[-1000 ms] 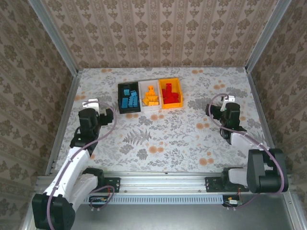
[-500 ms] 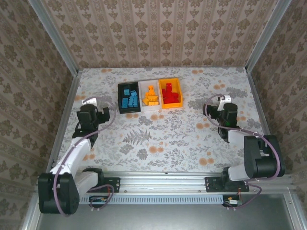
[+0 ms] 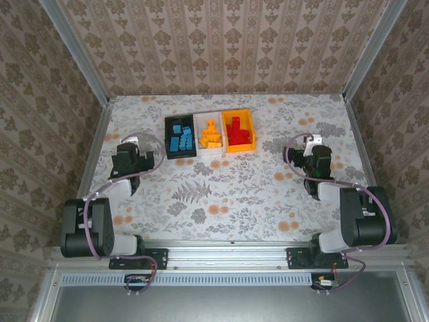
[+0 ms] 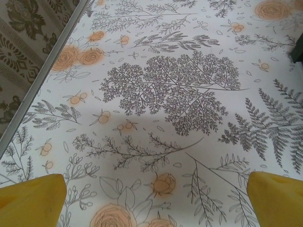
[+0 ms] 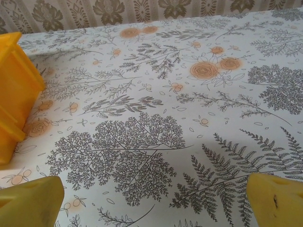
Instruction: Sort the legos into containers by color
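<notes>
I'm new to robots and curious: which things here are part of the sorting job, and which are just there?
Job: blue legos, orange legos, red legos; black bin, white bin, orange-yellow bin; left gripper, right gripper.
Just there: floral table cover, patterned walls, metal rail.

You get bright, even light from above across the table (image 3: 234, 194). Shadows stay soft and short, tucked close under the arms (image 3: 100, 208) and beside the bins (image 3: 210, 134). Your overhead view is sharp in the middle, while the side rails (image 3: 84, 168) splay outward toward the edges. In both wrist views the printed pattern reads crisp mid-frame and softens at the far end. The yellow fingertips (image 4: 31, 201) (image 5: 277, 201) in the near corners are blurred, with a faint dimness on the cloth around them.
</notes>
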